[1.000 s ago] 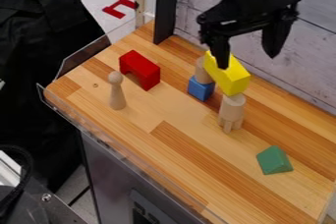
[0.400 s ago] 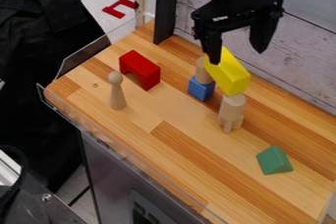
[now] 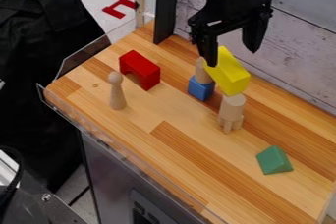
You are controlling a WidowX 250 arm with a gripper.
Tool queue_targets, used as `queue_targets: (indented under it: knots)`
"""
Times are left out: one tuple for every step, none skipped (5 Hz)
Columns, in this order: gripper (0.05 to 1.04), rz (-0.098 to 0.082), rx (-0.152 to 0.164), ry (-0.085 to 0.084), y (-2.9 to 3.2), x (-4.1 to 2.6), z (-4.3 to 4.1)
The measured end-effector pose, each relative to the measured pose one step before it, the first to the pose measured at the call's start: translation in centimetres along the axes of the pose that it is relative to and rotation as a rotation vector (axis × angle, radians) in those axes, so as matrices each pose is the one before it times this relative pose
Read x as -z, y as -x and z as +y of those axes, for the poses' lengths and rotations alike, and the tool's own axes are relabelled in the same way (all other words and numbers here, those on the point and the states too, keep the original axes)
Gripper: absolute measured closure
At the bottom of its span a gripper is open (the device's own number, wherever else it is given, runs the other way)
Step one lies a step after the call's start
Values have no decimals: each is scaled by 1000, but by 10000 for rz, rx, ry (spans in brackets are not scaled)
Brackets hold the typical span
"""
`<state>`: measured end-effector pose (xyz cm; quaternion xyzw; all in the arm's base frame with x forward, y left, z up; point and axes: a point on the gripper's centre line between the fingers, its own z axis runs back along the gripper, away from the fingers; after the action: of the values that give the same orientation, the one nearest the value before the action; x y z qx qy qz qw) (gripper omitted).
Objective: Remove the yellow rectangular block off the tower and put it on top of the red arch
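**Yellow block (image 3: 233, 78) up on the pale cylinder (image 3: 232, 105), gripper (image 3: 232, 58) spread wide at its far end**

At the lower right of the frame, a green wedge (image 3: 274, 160) lies on the wooden worktop (image 3: 183, 154). Beyond it, right of centre, a notched wooden piece (image 3: 230, 123) stands upright with the pale cylinder on top. The yellow block's near end sits over that cylinder; its far end slants up and leftward, beside a tan cylinder (image 3: 202, 74) standing on a blue block (image 3: 201, 89). Whether it touches the tan cylinder cannot be told.

Left of centre, a peg figure (image 3: 117, 93) stands upright, and just past it is the red arch (image 3: 141, 70), nothing on top.

The gripper hangs down from the top edge. Its jaws are well apart, one tip overlapping the yellow block's far left corner in the view, the other beyond its right side; contact cannot be told. Behind rises a grey plank wall (image 3: 295, 36).
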<state>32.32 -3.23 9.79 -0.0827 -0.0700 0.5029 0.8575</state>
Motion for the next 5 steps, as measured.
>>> queue_targets:
  knots:
    - [83, 276, -36, 43, 294, 962, -250]
    - [83, 132, 14, -84, 11, 586, -180]
    - [117, 40, 45, -187, 13, 290, 252]
    - [396, 138, 100, -35, -108, 910, -8]
    - [559, 364, 24, 97, -303, 230, 150]
